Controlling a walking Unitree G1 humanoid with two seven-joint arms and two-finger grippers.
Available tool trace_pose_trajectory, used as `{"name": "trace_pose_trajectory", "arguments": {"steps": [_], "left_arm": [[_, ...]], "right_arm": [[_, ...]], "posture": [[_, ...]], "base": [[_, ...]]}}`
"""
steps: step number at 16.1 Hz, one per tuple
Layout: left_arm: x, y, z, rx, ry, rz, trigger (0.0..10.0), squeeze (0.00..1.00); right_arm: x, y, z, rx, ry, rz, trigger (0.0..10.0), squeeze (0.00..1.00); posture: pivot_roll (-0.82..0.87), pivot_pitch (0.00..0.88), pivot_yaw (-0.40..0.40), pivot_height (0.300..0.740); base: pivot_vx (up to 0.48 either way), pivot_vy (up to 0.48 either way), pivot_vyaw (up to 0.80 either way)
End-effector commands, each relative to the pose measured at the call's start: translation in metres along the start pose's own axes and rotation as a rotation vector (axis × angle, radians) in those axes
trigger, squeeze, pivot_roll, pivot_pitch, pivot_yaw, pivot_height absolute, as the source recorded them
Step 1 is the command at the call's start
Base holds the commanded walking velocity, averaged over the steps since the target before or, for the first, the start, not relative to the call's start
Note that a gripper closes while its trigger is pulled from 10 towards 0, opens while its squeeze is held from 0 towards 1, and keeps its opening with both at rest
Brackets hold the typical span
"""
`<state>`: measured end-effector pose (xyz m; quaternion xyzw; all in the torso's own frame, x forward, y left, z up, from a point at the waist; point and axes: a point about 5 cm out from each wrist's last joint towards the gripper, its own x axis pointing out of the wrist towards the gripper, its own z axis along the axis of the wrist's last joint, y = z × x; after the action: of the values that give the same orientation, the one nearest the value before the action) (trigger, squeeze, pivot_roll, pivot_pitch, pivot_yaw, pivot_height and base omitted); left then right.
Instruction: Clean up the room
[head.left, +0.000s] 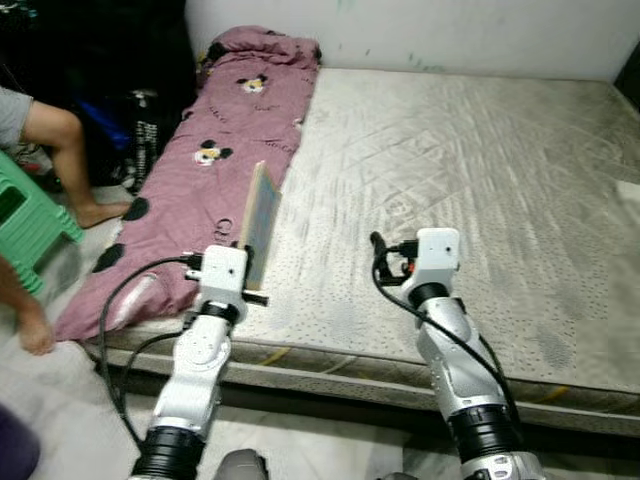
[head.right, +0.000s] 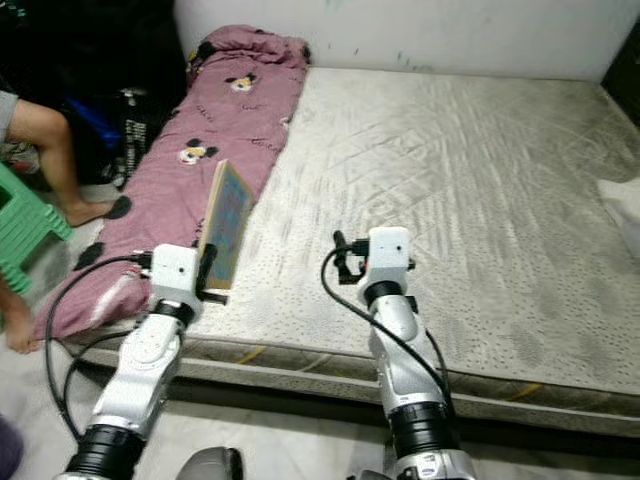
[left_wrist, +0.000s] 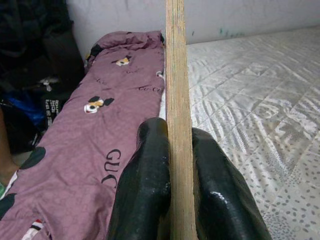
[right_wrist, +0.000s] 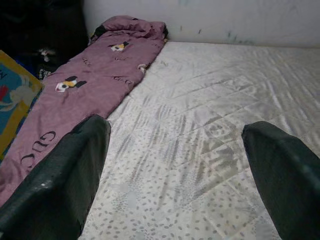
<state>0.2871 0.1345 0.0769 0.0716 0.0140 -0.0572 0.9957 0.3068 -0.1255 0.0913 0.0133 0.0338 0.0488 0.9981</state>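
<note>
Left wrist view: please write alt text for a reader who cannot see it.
The left gripper holds a thin wooden board upright, edge-on, between its two black fingers. Beyond it lie a pink cartoon-print quilt and a bare grey mattress.

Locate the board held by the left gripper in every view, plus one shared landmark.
Left eye: board left of centre, upright above left gripper.
Right eye: left of centre.
Left wrist: edge-on, clamped mid-picture.
Right wrist: colourful face at one edge.
Landmark: pink blanket.
</note>
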Motion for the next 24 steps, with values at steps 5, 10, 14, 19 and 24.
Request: {"name": "trace_pose_trajectory", "arguments": {"steps": [5, 10, 14, 19, 24], "left_arm": [[0.0045, -0.0021, 0.0103, -0.007, -0.051, 0.000, 10.0, 0.00], [0.0050, -0.0020, 0.0103, -0.007, -0.052, -0.001, 10.0, 0.00], [0.0051, -0.0021, 0.0102, -0.007, -0.053, 0.000, 10.0, 0.00], [0.0050, -0.0028, 0.0112, -0.028, -0.066, -0.005, 10.0, 0.00], [0.0042, -0.0034, 0.0135, -0.038, -0.086, -0.030, 10.0, 0.00]], "right_arm": [[0.0004, -0.0045, -0.0012, -0.010, 0.013, -0.010, 10.0, 0.00], [0.0003, -0.0038, -0.0013, -0.010, 0.014, -0.008, 10.0, 0.00], [0.0000, -0.0037, -0.0016, -0.012, 0.016, -0.006, 10.0, 0.00], [-0.0002, -0.0036, -0.0020, -0.013, 0.017, -0.007, 10.0, 0.00], [-0.0004, -0.0041, -0.0024, -0.015, 0.017, -0.006, 10.0, 0.00]], "posture": [[0.05, 0.000, 0.012, 0.740], [0.05, 0.000, 0.014, 0.740], [0.05, 0.000, 0.013, 0.740], [0.05, 0.000, 0.013, 0.740], [0.05, 0.000, 0.012, 0.740]], "base": [[0.000, -0.351, 0.00], [0.000, -0.349, 0.00], [0.000, -0.348, 0.00], [0.000, -0.191, 0.00], [0.000, 0.000, 0.00]]}}
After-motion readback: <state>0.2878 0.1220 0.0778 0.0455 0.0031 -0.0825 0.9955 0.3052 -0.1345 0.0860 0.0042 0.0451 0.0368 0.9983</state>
